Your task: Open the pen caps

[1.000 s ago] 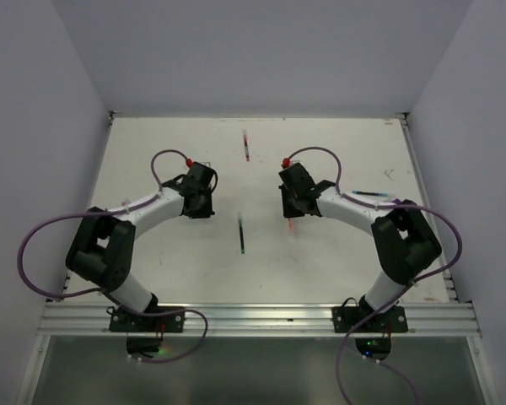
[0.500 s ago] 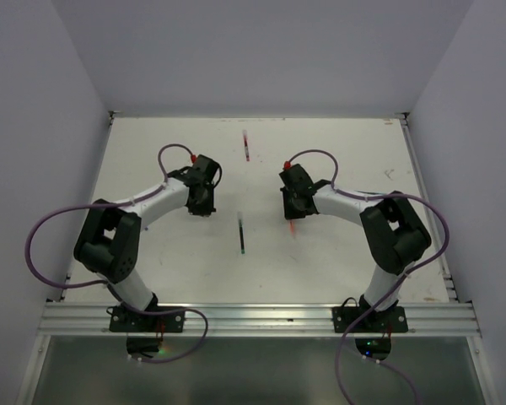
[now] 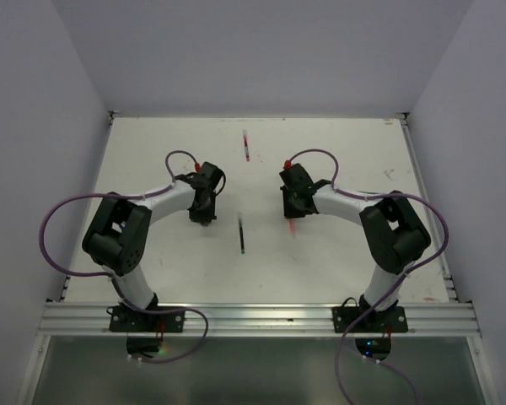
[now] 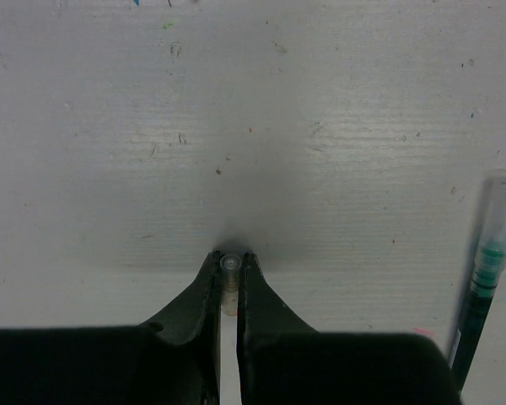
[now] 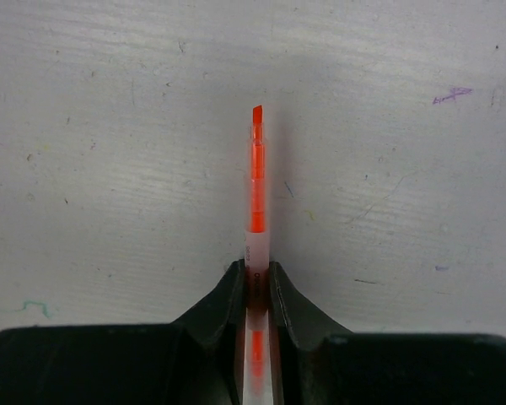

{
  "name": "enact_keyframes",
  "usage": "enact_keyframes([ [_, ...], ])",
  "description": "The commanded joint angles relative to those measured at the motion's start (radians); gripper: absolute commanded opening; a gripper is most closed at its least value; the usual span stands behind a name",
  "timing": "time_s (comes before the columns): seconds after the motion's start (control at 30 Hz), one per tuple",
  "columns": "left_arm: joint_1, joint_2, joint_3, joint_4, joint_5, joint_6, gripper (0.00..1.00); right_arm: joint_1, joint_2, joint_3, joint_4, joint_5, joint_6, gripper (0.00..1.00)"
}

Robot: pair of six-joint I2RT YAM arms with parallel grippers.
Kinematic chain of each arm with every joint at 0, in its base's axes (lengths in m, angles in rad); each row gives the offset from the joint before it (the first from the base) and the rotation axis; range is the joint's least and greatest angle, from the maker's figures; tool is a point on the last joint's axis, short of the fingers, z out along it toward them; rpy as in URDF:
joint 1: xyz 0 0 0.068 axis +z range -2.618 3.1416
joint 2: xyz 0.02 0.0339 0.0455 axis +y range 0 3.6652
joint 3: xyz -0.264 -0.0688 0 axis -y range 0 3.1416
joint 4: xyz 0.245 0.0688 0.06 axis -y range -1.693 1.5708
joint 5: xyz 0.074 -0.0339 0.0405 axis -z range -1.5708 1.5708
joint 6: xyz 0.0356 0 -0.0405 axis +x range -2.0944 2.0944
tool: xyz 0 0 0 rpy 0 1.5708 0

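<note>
A small whitish pen cap (image 4: 229, 265) stands end-on between my left gripper's (image 4: 229, 258) fingertips, which are shut on it just above the table. In the top view the left gripper (image 3: 204, 213) hangs left of a dark green pen (image 3: 241, 237), which also shows at the right edge of the left wrist view as a clear-barrelled pen (image 4: 482, 283). My right gripper (image 5: 255, 270) grips the whitish barrel of a red pen (image 5: 257, 173), its bare red tip pointing away over the table. From above, the right gripper (image 3: 292, 213) sits at centre right, with the red pen (image 3: 292, 226) poking out.
A reddish pen (image 3: 246, 145) lies near the back centre of the white table (image 3: 152, 160). A bluish pen (image 3: 371, 194) lies at the right behind the right arm. Walls close in on both sides and the back.
The left arm has shifted a little to the right while its gripper barely moved. The right arm's elbow has shifted a little while its gripper stayed in place.
</note>
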Motion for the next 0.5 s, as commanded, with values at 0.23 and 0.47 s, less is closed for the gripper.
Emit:
enact_keyframes([
  [0.23,-0.002,0.037,-0.026,0.024,-0.033,0.014,0.0,-0.008,0.037,0.015,0.056,-0.011,0.037,0.17],
  [0.47,-0.002,0.039,-0.037,0.027,-0.056,0.018,0.0,-0.008,0.068,0.029,0.061,-0.008,0.061,0.21],
])
